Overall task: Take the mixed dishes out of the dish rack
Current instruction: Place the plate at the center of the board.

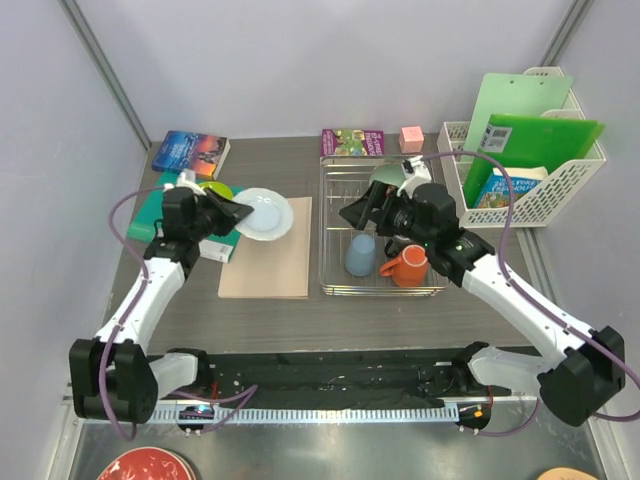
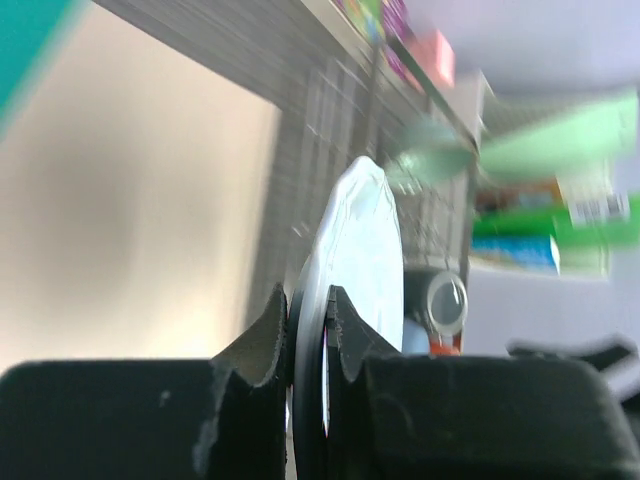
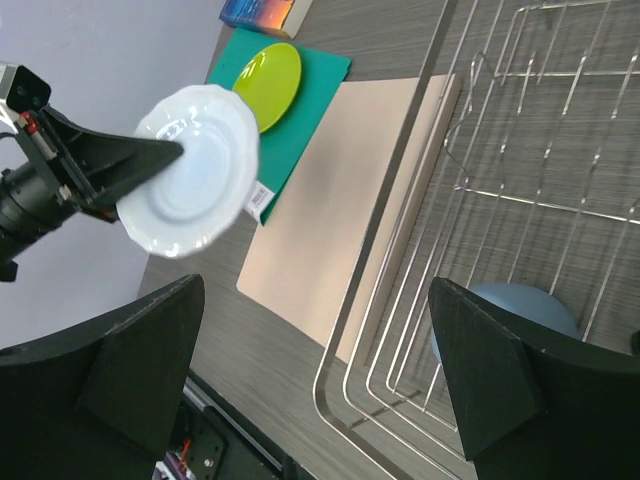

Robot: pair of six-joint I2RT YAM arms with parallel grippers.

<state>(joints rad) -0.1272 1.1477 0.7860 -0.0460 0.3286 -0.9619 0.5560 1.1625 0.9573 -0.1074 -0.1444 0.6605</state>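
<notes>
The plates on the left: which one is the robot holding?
The white plate, pinched at its rim by the left pincer; the lime-green plate lies flat on the teal mat, untouched.

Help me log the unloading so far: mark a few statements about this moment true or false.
1. The left hand is shut on the white plate. True.
2. The right hand holds the mug. False: it is open and empty, and the mug sits in the rack.
3. The lime plate lies on the teal mat. True.
4. The blue cup is out of the rack. False: it is in the rack, beside the mug.
</notes>
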